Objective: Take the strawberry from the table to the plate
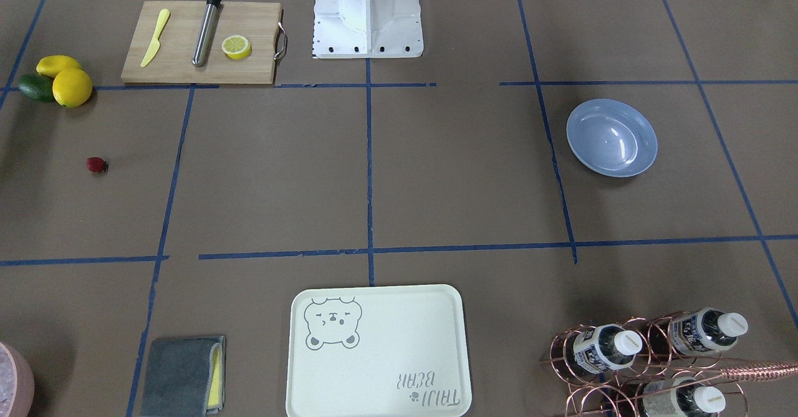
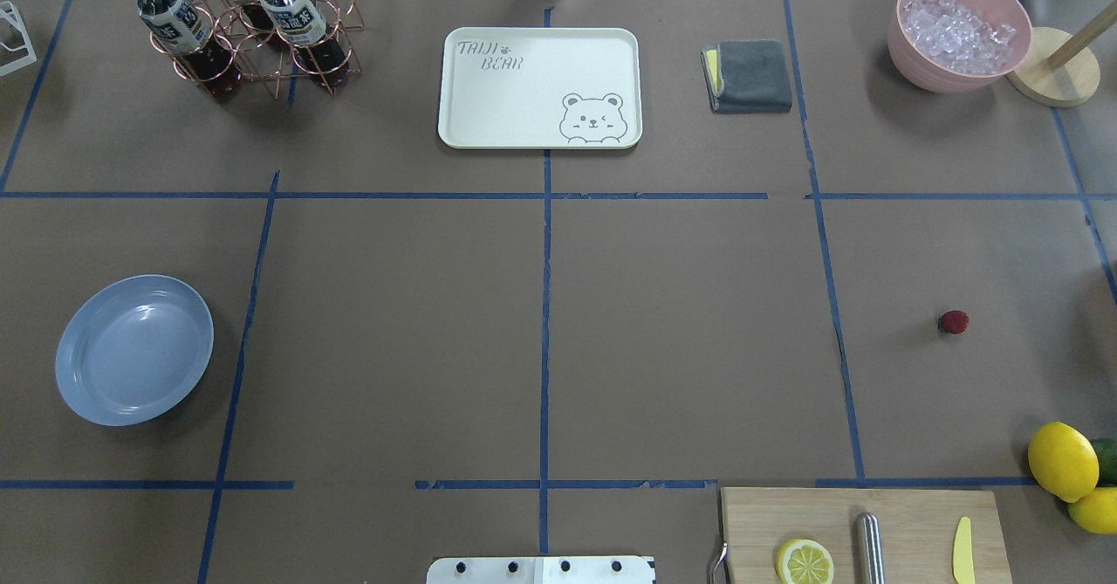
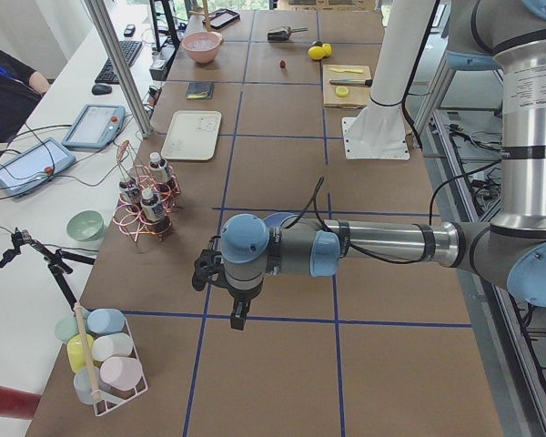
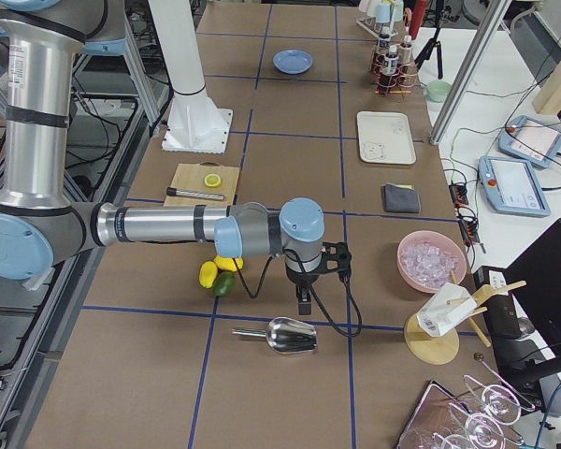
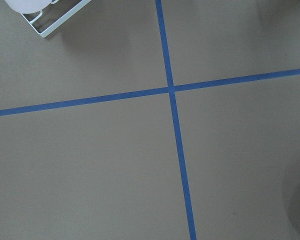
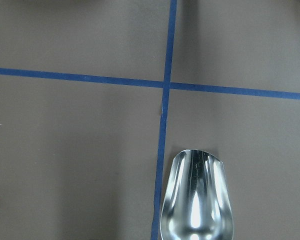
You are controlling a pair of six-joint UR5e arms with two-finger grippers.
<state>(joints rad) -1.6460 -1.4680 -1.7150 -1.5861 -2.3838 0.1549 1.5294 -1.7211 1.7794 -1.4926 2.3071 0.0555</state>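
Observation:
The strawberry (image 2: 953,322) lies alone on the brown table (image 2: 681,348), in its right half; it is a small dark red berry (image 1: 96,165). Far across on the left side sits the blue-grey plate (image 2: 133,349), with nothing on it (image 1: 612,137). Neither gripper shows in the overhead or front views. In the exterior left view my left gripper (image 3: 239,317) hangs over the table near the plate's end. In the exterior right view my right gripper (image 4: 304,302) hangs beyond the lemons, above a steel scoop (image 4: 290,334). I cannot tell whether either is open or shut.
A cutting board (image 2: 860,532) carries a lemon half, a steel rod and a yellow knife. Lemons (image 2: 1062,460) and an avocado lie at the right edge. The bear tray (image 2: 539,86), grey cloth (image 2: 749,75), ice bowl (image 2: 960,30) and bottle rack (image 2: 244,30) line the far side.

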